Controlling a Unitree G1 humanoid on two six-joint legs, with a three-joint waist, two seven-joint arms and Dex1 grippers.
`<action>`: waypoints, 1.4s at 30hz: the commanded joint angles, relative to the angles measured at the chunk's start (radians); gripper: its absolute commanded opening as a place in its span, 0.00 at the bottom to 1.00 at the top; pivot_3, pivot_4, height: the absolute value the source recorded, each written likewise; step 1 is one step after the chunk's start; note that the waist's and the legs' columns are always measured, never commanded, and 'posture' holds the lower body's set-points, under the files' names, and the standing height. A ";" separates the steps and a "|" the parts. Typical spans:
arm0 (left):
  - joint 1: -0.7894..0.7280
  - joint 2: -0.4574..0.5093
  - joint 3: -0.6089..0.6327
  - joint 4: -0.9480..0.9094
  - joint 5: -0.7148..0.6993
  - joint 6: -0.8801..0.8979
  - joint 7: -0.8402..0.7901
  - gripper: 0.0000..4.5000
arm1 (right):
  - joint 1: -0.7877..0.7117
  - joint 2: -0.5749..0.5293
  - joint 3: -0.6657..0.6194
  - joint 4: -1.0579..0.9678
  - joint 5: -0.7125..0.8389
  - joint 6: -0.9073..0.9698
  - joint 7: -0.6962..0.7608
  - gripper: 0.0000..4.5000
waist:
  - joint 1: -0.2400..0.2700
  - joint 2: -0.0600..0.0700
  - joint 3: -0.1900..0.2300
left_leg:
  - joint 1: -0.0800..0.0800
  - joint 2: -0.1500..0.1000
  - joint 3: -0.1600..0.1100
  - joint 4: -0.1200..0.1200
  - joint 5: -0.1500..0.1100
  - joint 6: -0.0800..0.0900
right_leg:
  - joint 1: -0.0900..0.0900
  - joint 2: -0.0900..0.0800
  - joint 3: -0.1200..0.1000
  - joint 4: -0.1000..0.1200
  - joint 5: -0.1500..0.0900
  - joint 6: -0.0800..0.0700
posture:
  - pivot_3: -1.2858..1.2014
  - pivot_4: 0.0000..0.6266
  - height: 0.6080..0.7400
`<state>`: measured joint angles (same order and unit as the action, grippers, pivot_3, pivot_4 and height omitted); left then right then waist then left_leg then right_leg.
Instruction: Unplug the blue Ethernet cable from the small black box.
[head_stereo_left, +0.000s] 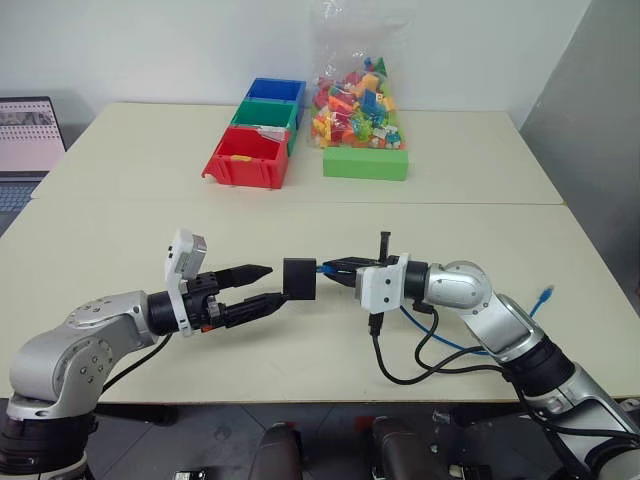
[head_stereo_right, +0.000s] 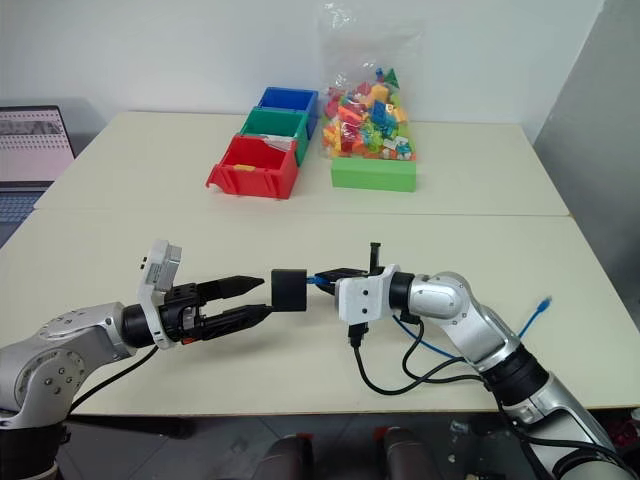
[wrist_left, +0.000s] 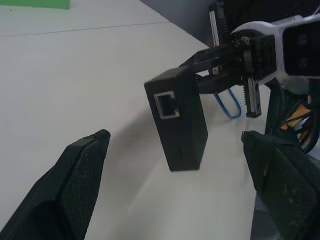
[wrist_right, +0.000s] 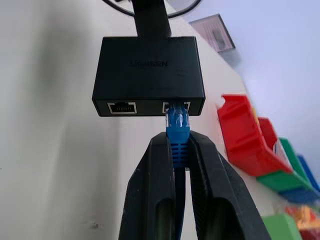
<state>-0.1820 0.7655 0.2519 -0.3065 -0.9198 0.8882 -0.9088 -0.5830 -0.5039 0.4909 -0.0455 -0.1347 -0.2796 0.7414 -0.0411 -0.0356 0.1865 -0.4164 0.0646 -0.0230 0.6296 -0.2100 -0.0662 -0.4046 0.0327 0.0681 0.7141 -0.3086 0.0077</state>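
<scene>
Blue Ethernet cable (wrist_right: 177, 131) in small black box (wrist_right: 148, 75)

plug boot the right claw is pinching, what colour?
Bright blue, on the blue Ethernet cable plugged into the small black box; clearest in the right wrist view.

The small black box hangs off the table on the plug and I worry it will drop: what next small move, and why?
Probably close the left gripper on the small black box. Its fingers stand open either side of the box, while the right gripper pinches the blue Ethernet cable at its plug, still seated.
</scene>
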 joint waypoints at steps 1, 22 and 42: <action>-0.047 -0.019 0.017 -0.013 -0.075 0.058 0.046 1.00 | -0.048 0.024 -0.028 0.000 0.006 -0.091 0.017 0.03 | 0.000 0.000 0.000 | 0.000 0.000 0.000 0.000 0.000 0.000 | 0.000 0.000 0.000 0.000 0.000 0.000 | 0.52 0.24 1.00; -0.011 0.007 0.050 -0.009 -0.170 0.117 0.038 0.24 | -0.059 0.057 -0.067 0.040 -0.009 -0.143 0.023 0.03 | 0.002 0.000 0.000 | 0.000 0.000 -0.001 0.000 0.000 0.000 | 0.000 0.000 0.001 0.001 0.001 -0.002 | 0.52 0.24 1.00; 0.011 0.019 -0.033 0.004 -0.033 -0.029 -0.131 0.17 | 0.019 -0.015 -0.086 -0.245 0.331 0.337 0.254 0.53 | 0.009 0.001 0.000 | 0.000 0.000 -0.001 0.000 0.000 0.000 | 0.000 0.000 0.001 0.001 0.001 -0.002 | 0.52 0.24 1.00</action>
<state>-0.1634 0.7641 0.2301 -0.2988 -0.9770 0.9079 -0.9899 -0.5665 -0.5101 0.4484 -0.1713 0.0467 -0.1313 0.9523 -0.0324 -0.0351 0.1868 -0.4163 0.0644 -0.0236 0.6297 -0.2099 -0.0665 -0.4044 0.0322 0.0690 0.7151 -0.3075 0.0055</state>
